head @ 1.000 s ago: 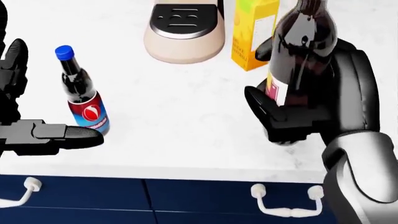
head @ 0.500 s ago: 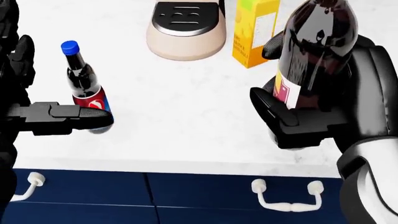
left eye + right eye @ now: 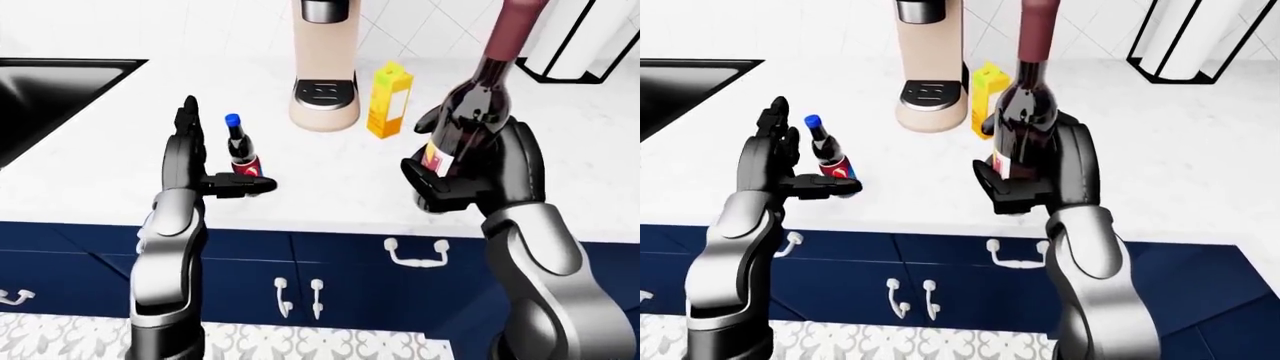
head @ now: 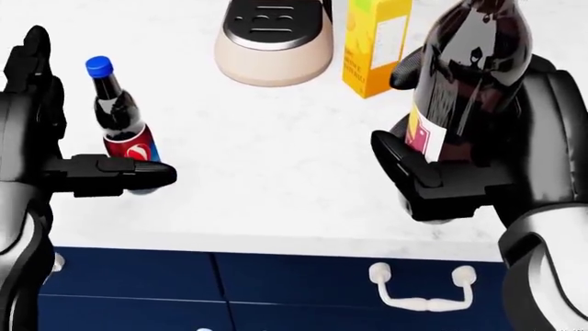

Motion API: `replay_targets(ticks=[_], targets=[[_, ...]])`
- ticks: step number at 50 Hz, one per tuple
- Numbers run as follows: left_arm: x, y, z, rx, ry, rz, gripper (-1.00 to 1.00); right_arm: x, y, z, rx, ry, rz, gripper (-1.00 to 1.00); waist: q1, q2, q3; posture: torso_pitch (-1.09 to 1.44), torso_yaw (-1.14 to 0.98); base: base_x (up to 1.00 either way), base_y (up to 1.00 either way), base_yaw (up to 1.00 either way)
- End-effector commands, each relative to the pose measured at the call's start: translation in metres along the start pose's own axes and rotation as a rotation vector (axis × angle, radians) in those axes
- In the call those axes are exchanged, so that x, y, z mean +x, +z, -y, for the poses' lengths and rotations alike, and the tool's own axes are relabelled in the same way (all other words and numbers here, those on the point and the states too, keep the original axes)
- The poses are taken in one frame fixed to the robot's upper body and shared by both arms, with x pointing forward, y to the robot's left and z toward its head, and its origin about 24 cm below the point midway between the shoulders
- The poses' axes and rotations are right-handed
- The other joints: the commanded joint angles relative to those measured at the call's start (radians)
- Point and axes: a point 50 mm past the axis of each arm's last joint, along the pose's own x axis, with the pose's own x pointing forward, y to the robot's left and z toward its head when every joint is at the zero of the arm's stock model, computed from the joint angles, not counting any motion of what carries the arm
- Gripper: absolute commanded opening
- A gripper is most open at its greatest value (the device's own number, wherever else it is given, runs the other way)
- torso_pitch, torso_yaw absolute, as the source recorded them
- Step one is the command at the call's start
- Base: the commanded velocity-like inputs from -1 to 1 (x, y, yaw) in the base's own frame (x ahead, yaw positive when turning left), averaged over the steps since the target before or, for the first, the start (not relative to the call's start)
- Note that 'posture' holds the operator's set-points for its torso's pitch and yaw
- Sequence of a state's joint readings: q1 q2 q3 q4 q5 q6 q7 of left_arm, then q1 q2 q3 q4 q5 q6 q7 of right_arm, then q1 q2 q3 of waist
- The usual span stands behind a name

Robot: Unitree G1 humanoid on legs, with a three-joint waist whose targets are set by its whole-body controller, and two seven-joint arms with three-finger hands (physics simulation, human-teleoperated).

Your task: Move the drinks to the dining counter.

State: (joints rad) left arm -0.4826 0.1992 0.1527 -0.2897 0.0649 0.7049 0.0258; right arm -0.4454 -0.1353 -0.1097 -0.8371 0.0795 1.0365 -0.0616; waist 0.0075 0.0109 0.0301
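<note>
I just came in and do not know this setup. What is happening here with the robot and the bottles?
The robot stands at a white counter with a bottle at each hand. Its right hand is closed around a large dark wine bottle. Its left hand is at a small soda bottle with a blue cap: the thumb crosses the label, the other fingers stand open beside it. A yellow juice carton and a beige coffee machine stand on the counter.

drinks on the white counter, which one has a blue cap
The small dark cola bottle by the left hand; the large dark wine bottle and yellow juice carton lack one.
</note>
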Motion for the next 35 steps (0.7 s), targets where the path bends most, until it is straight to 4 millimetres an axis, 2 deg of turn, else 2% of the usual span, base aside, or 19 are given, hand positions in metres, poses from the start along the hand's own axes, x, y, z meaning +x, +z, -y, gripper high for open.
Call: replay_targets(ticks=[1, 11, 21, 35], targets=[[0.0, 0.018, -0.001, 0.007, 0.015, 0.102, 1.0, -0.004, 0.023, 0.0, 0.004, -0.005, 0.148, -1.0, 0.0, -0.001, -0.029, 0.0, 0.0, 0.0, 0.0, 0.0], [0.013, 0.005, 0.003, 0.042, 0.021, 0.077, 1.0, -0.004, 0.022, 0.001, 0.006, -0.005, 0.147, -1.0, -0.001, -0.003, -0.032, 0.0, 0.0, 0.0, 0.0, 0.0], [0.015, 0.0, 0.003, 0.049, 0.034, 0.072, 1.0, -0.003, 0.021, 0.001, 0.006, -0.006, 0.145, -1.0, -0.002, -0.002, -0.032, 0.0, 0.0, 0.0, 0.0, 0.0], [0.014, 0.005, 0.012, 0.05, 0.011, 0.081, 1.0, -0.002, 0.021, 0.002, 0.007, -0.01, 0.144, -1.0, -0.001, -0.004, -0.031, 0.0, 0.0, 0.0, 0.0, 0.0]])
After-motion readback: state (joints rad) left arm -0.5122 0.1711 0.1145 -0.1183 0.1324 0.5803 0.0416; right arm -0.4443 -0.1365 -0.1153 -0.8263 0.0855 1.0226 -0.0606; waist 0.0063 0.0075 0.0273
